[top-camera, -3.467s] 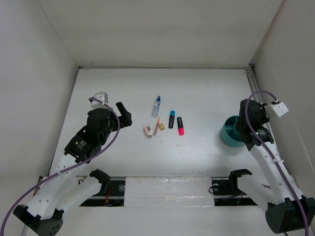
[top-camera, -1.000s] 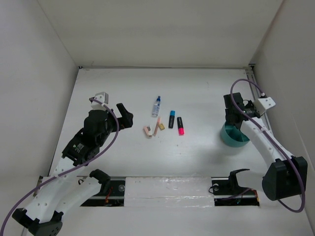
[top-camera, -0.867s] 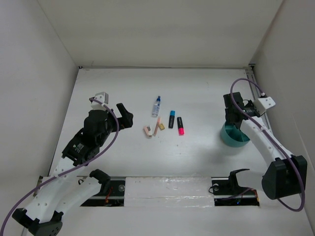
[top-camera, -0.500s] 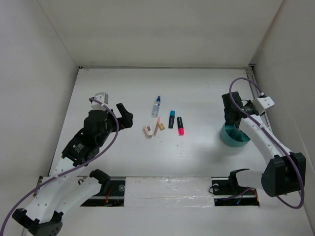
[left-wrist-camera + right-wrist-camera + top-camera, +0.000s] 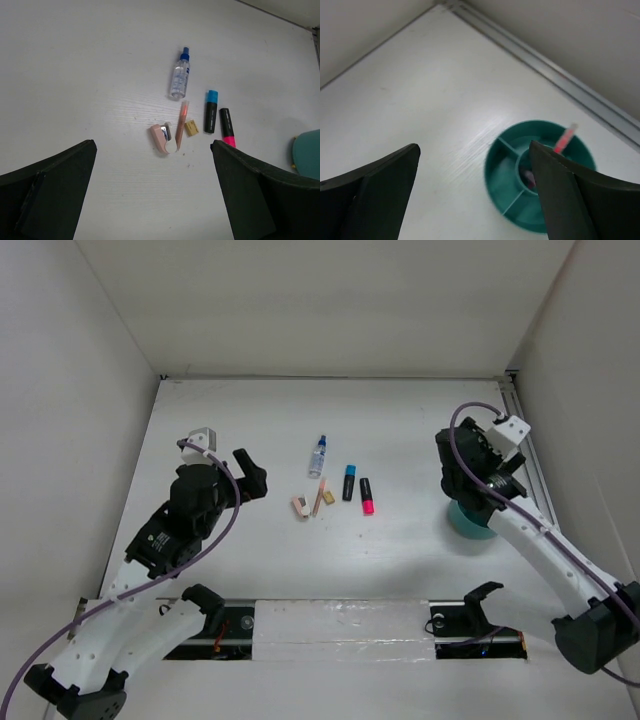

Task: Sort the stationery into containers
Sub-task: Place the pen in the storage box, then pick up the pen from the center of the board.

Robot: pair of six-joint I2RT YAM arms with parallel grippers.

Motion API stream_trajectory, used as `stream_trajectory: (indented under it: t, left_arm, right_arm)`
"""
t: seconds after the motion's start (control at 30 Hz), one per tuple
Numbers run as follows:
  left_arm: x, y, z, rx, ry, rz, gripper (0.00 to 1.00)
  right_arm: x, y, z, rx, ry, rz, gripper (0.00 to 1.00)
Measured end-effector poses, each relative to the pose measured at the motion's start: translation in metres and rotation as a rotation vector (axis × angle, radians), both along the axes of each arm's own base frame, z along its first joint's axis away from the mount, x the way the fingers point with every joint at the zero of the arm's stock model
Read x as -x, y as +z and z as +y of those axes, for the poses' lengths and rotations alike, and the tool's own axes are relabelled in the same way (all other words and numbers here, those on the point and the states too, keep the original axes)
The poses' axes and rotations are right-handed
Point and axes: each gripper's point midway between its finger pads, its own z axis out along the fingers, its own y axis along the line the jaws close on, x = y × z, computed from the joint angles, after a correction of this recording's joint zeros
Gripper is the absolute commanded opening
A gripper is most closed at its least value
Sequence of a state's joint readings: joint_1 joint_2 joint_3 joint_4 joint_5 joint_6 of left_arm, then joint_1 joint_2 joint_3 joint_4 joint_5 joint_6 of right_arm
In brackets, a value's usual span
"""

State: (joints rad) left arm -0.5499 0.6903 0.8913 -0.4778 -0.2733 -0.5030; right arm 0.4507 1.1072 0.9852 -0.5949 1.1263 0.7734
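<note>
The stationery lies mid-table: a clear bottle with a blue cap (image 5: 180,76), a blue-black highlighter (image 5: 211,111), a pink-black highlighter (image 5: 227,128), an orange-pink pencil (image 5: 182,121), a tan eraser (image 5: 191,128) and a small pink and white item with a dark window. My left gripper (image 5: 155,200) hangs open above and short of them, holding nothing. The teal cup (image 5: 540,175) with divider walls stands at the right. A pink pencil (image 5: 565,138) leans in its centre compartment. My right gripper (image 5: 480,200) is open above the cup, slightly to its left, and holds nothing.
In the top view the right arm covers part of the teal cup (image 5: 468,523). A metal rail (image 5: 560,80) runs along the table's right edge beside the wall. White walls enclose the table on three sides.
My right gripper has opened and drawn up and left from the cup, leaving the pink pencil standing in it. The left arm has stayed put.
</note>
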Motion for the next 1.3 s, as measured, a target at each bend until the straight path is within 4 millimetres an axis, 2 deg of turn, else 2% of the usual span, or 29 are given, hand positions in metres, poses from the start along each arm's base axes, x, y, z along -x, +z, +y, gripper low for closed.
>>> stream_trajectory:
  t: [0.13,0.27,0.4,0.5,0.53,0.63,0.73,0.87,0.93,1.07,1.3]
  left_arm:
    - [-0.005,-0.008,0.012,-0.022,0.089,0.025,1.00]
    - [-0.008,-0.017,0.019,-0.045,0.139,0.056,1.00]
    - [-0.011,-0.021,0.023,-0.052,0.161,0.072,1.00]
    - [-0.013,-0.022,0.028,-0.053,0.181,0.074,1.00]
    - [-0.013,-0.022,0.028,-0.052,0.183,0.073,1.00]
    - [-0.013,-0.022,0.028,-0.052,0.184,0.074,1.00]
    - [-0.013,-0.021,0.028,-0.052,0.184,0.073,1.00]
    - [-0.013,-0.021,0.028,-0.050,0.181,0.074,1.00]
    - [-0.013,-0.021,0.028,-0.050,0.181,0.073,1.00]
    - [-0.013,-0.021,0.027,-0.049,0.179,0.072,1.00]
    - [-0.013,-0.021,0.027,-0.049,0.174,0.073,1.00]
  right_arm:
    - [-0.011,0.014,0.045,-0.023,0.206,-0.023,0.94]
    - [-0.028,0.005,0.110,-0.022,0.382,0.022,0.91]
    - [-0.046,-0.032,0.188,-0.030,0.541,0.132,0.90]
    - [-0.055,-0.068,0.236,-0.057,0.631,0.224,0.83]
    - [-0.057,-0.080,0.250,-0.073,0.661,0.253,0.80]
    - [-0.065,-0.104,0.289,-0.122,0.727,0.312,0.61]
    - [-0.075,-0.118,0.325,-0.178,0.769,0.336,0.58]
    - [-0.077,-0.134,0.350,-0.230,0.803,0.363,0.58]
    - [-0.075,-0.147,0.356,-0.240,0.811,0.390,0.58]
    - [-0.069,-0.169,0.364,-0.247,0.823,0.441,0.53]
    - [-0.067,-0.193,0.367,-0.241,0.823,0.490,0.53]
